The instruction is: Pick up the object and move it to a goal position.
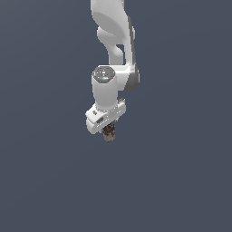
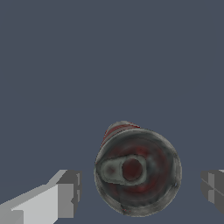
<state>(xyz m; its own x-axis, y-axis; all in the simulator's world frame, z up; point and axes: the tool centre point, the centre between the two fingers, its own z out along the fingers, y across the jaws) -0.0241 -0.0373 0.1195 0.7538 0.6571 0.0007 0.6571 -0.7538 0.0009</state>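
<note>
The object, a small tin can (image 2: pixel 138 170) with a red-and-white label and a dark metal rim, shows end-on in the wrist view, its lid facing the camera. My gripper (image 2: pixel 140 190) straddles it. One grey fingertip (image 2: pixel 68 192) and the other fingertip (image 2: pixel 212 188) each stand a gap away from the can's sides, so the gripper is open and not touching it. In the exterior view the can (image 1: pixel 108 135) peeks out just under the white hand, where my gripper (image 1: pixel 108 130) points downward over it. The fingers are mostly hidden there.
A plain dark grey-blue surface (image 1: pixel 181 181) fills both views. The white arm (image 1: pixel 113 45) comes down from the top middle of the exterior view. No other objects or edges show.
</note>
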